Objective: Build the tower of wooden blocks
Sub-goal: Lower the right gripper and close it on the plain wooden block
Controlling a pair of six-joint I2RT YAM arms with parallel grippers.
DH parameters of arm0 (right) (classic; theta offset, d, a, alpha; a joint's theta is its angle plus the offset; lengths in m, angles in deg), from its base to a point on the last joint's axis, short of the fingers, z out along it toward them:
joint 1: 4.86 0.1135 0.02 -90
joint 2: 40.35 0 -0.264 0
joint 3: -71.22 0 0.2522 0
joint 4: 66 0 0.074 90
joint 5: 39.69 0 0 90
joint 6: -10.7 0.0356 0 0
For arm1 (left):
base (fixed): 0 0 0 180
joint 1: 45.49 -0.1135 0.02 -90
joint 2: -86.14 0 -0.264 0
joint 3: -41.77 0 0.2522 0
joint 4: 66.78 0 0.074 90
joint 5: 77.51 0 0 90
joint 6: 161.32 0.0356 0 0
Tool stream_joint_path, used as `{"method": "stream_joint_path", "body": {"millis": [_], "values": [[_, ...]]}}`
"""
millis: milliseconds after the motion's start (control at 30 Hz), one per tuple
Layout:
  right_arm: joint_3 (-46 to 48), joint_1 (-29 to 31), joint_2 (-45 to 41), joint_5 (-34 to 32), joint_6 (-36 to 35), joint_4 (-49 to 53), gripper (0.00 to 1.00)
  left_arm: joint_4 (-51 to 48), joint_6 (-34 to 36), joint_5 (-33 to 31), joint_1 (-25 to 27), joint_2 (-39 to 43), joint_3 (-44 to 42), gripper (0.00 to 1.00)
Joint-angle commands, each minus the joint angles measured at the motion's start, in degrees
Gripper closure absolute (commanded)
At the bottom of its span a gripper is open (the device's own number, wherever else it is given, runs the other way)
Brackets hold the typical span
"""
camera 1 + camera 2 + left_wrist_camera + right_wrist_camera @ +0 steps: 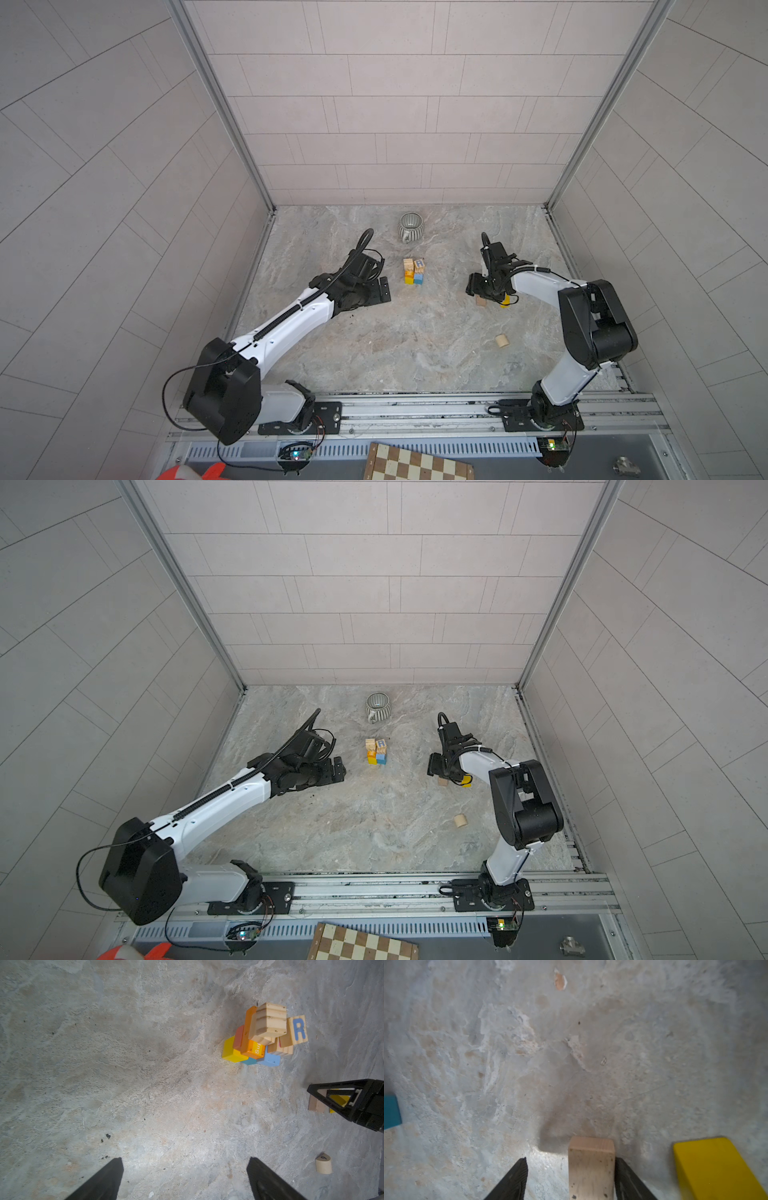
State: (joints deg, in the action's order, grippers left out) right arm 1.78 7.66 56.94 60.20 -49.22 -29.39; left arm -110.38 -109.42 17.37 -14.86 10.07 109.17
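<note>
- left gripper (384, 290): jaws wide apart, nothing in them. It sits well above the tabletop (374, 357), just left of the stack and not touching it
- wood block tower (413, 271): mid-tabletop, a bit toward the back edge. Yellow, teal and light blue at the bottom, orange in between, plain wood and an "R" block up top, kinda crooked
- mug (410, 226): behind the tower, near the back edge
- right gripper (481, 293): pointing down over a plain wood block (591, 1167). Jaws are apart around it, one touching its side, a gap at the other
- yellow block (716, 1167): just beside that, toward the right edge
- wood cylinder (502, 340): on its own, toward the front-right corner
</note>
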Motion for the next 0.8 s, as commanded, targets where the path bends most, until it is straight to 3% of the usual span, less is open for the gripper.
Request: {"method": "stream_joint_path", "body": {"millis": [0, 267, 567, 767], "values": [[-0.2, 1.7, 1.5, -4.1, -2.7, 6.8, 0.34, 0.1, -0.2, 0.3, -0.3, 0.1, 0.1, 0.0], [0.6, 3.2, 1.5, -5.6, -3.8, 8.3, 0.43, 0.8, -0.4, 1.2, -0.3, 0.1, -0.4, 0.0], [0.3, 4.3, 1.9, -6.2, -4.7, 8.9, 0.75, 0.6, -0.4, 1.4, -0.3, 1.0, -0.6, 0.0], [-1.7, 7.1, 1.9, -5.0, -7.3, 9.8, 0.78, -0.9, -0.3, 1.5, -0.3, 2.1, 0.0, 0.0]]}}
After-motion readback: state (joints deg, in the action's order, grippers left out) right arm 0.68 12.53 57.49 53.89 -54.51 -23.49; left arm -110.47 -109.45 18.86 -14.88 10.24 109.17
